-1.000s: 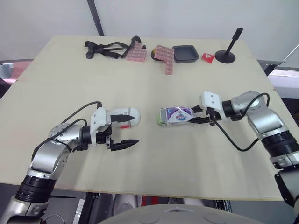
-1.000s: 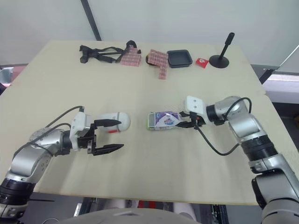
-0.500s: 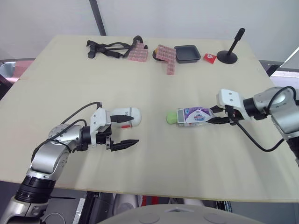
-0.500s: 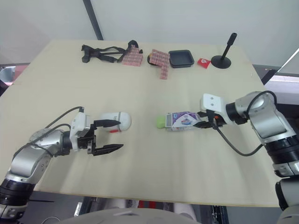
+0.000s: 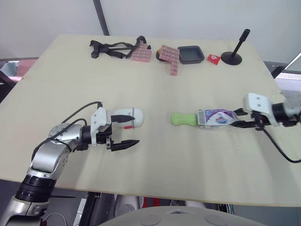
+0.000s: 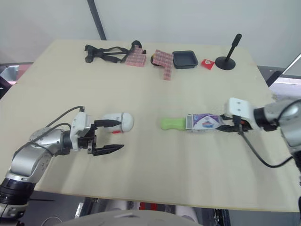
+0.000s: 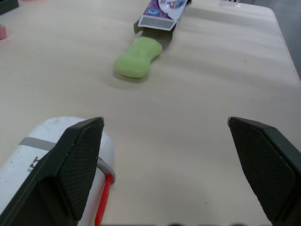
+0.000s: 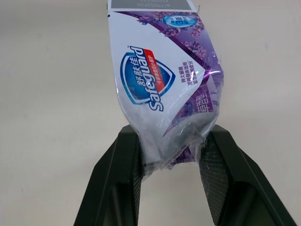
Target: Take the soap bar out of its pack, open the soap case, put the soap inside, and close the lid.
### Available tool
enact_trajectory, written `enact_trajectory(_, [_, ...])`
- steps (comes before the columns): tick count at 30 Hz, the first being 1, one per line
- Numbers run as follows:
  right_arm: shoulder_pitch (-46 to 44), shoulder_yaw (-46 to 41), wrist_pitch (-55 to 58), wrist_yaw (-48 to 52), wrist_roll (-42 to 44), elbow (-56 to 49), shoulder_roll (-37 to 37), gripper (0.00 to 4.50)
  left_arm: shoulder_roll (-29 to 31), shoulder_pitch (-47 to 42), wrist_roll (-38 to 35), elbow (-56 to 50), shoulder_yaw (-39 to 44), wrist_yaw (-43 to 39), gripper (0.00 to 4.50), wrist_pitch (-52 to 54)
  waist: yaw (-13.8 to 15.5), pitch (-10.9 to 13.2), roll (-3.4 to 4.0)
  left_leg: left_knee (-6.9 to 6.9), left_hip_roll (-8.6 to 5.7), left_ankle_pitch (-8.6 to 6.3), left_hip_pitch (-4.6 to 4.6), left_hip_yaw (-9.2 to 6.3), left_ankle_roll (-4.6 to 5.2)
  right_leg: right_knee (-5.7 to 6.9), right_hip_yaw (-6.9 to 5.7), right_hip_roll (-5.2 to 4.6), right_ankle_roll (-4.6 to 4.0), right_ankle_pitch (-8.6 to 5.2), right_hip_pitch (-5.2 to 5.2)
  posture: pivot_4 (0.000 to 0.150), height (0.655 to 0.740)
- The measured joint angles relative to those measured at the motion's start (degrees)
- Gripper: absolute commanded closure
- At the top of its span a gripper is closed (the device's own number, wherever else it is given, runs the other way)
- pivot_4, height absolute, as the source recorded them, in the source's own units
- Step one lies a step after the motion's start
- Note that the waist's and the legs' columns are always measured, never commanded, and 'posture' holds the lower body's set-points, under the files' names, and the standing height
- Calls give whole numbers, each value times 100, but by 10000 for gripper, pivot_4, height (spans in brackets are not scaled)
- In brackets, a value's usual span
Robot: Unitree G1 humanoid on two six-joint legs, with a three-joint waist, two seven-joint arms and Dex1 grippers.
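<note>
The right gripper (image 8: 170, 134) has its two black fingers pinched tight on the crimped end of the purple and white plastic soap pack (image 5: 215, 117), which is held up by that end towards the right side of the pale wooden table (image 5: 155, 89), its open mouth pointing towards the middle. The green, waisted soap bar (image 5: 183, 119) lies on the table at that mouth. Nearly all of it is out, and its end sits right at the opening; I cannot tell whether the pack's flap overlaps it.

Off to the left, well apart from the soap, is the white rounded plastic soap case (image 5: 131, 117), with a grey band and a small red catch, lid shut. The left gripper (image 5: 133, 129) is spread wide open: one finger lies along the case, and the other rests over bare table beside it, nearer the robot. Plain tabletop lies between the case and the soap.

Along the far edge, well away from both arms, there is a row of odds and ends: a tangle of black straps (image 5: 110, 48), two pink checked packets (image 5: 141, 55) (image 5: 171, 60), a shallow black square tray (image 5: 192, 53), a small red sachet (image 5: 214, 58), and a black round-based stand with an upright rod (image 5: 233, 54).
</note>
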Motion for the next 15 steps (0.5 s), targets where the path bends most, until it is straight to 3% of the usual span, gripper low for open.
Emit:
enact_trajectory(5, [407, -889, 125, -394, 461, 91, 192, 28177, -1, -35, 1, 8, -29, -32, 0, -17, -28, -3, 5, 6, 2, 0, 4, 1, -1, 6, 3, 2, 0, 0, -1, 1500, 7400])
enact_trajectory(11, [868, -1643, 980, -2155, 710, -364, 1212, 28177, -5, -51, 0, 10, -37, -54, 0, -19, -2, -11, 13, 8, 3, 1, 4, 1, -1, 6, 1, 2, 0, 0, -4, 1500, 7400])
enact_trajectory(15, [972, -1844, 2392, -3789, 708, -1186, 1927, 28177, -6, -57, -1, 8, -39, -71, 0, -19, 3, -12, 16, 5, 1, 1, 10, 2, -3, 1, 4, 4, 1, 0, -4, 1500, 7400])
